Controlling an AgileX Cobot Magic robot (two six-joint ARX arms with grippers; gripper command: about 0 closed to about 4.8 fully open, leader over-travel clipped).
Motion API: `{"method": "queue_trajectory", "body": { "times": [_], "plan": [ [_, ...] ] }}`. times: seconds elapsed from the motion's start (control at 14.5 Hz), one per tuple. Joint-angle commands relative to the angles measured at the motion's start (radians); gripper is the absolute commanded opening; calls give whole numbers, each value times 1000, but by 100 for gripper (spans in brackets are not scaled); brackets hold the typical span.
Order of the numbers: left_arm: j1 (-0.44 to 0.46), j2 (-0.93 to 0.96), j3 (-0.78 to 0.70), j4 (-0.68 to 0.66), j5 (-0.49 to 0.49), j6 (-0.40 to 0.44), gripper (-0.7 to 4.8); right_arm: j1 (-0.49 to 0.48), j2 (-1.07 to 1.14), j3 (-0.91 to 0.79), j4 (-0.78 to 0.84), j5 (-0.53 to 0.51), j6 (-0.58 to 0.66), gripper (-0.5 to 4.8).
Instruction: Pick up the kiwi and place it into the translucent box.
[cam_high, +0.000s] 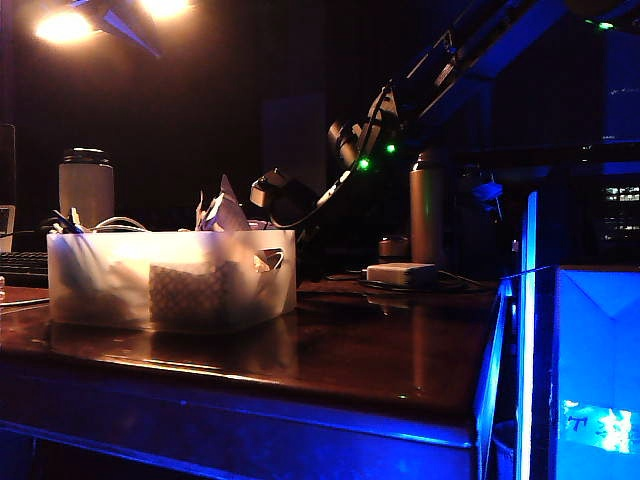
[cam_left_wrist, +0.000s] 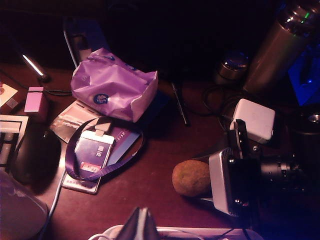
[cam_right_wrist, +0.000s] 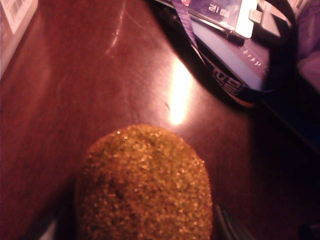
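Right wrist view: right gripper (cam_right_wrist: 145, 235) open astride kiwi (cam_right_wrist: 144, 185); should close squarely, gently. Left gripper barely seen.

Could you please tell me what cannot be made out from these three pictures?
- Kiwi: hidden behind the translucent box in the exterior view.
- Right gripper: in the left wrist view its body covers the fingers; in its own view only blurred finger edges flank the kiwi, so contact is unclear.
- Left gripper: its own view shows only a blurred tip, cut off by the picture's edge.
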Motion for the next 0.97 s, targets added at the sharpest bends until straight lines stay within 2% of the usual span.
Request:
{"method": "queue_trajectory", "body": {
  "times": [0.07,0.14,0.21,0.48,0.76,0.97],
  "plan": [
    [0,-6,2,5,5,-3,-5,4,-3,2,13,-16,30,287],
    [0,-6,2,5,5,-3,-5,4,-3,2,14,-16,31,241],
    [0,-6,2,5,5,-3,-6,4,-4,2,18,-18,34,224],
    [0,-6,2,-3,5,-3,-5,2,-11,5,79,-17,111,224],
    [-1,-6,2,-10,5,-3,-5,-11,-51,6,81,-15,131,224],
    [-2,-6,2,-14,68,0,-5,-29,-131,6,33,-19,142,225]
  ]
}}
